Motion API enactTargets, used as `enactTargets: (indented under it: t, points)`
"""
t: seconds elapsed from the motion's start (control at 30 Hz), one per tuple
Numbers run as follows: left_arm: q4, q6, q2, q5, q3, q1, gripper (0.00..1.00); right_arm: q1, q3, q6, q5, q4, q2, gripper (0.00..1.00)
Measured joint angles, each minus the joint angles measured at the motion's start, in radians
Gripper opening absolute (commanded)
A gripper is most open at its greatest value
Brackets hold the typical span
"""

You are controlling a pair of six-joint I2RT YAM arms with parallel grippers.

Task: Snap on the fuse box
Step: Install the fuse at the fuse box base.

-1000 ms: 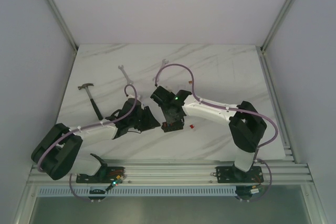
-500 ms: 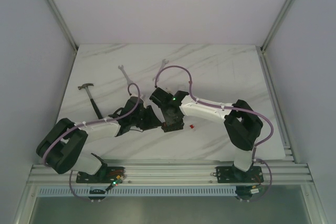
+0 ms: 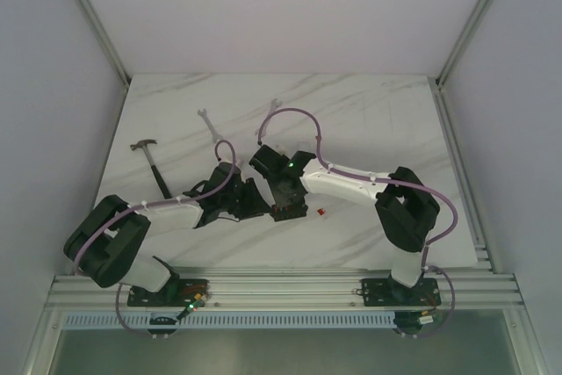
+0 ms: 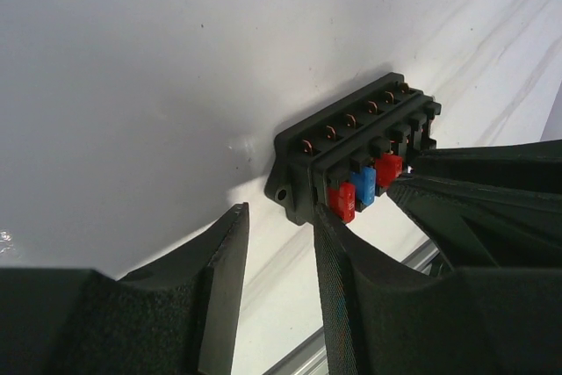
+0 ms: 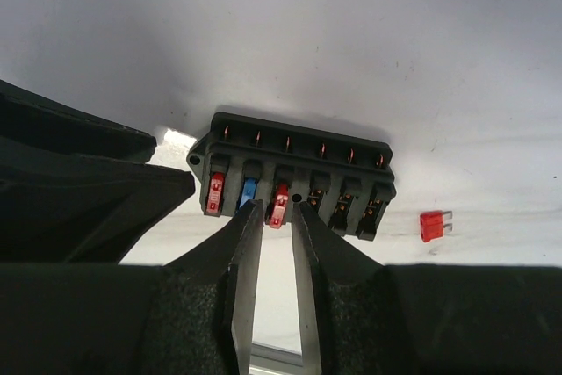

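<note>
The fuse box (image 5: 294, 169) sits on the tabletop (image 3: 369, 120) about midway between its left and right edges and closer to the near edge, fuses facing up.

From my right claw (image 5: 274, 212) its long axis runs straight across, side to side. That claw is the nearer one. It is narrowed to a slim gap, with its tips on either side of the red fuse (image 5: 279, 204) in the third slot. I cannot tell whether the pads actually pinch it.

My left claw (image 4: 281, 215) comes in end-on at the box's left short end. Its jaws are released, and bare tabletop shows between them. From there the box stretches away lengthwise.

A loose red fuse (image 5: 433, 225) lies just beside the box's other end.

I judge any press must go straight down across that long axis.
</note>
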Motion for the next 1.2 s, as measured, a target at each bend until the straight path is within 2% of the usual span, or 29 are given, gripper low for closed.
enactTargets:
  t: [0.77,1.2]
  points:
    - [0.0,-0.003,0.006,0.003,0.001,0.0,0.46,-0.009,0.0,0.0,-0.015,0.012,0.011,0.17]
    - [0.0,-0.011,-0.01,0.003,0.001,0.0,0.47,-0.01,0.0,0.003,-0.014,0.007,0.01,0.23]
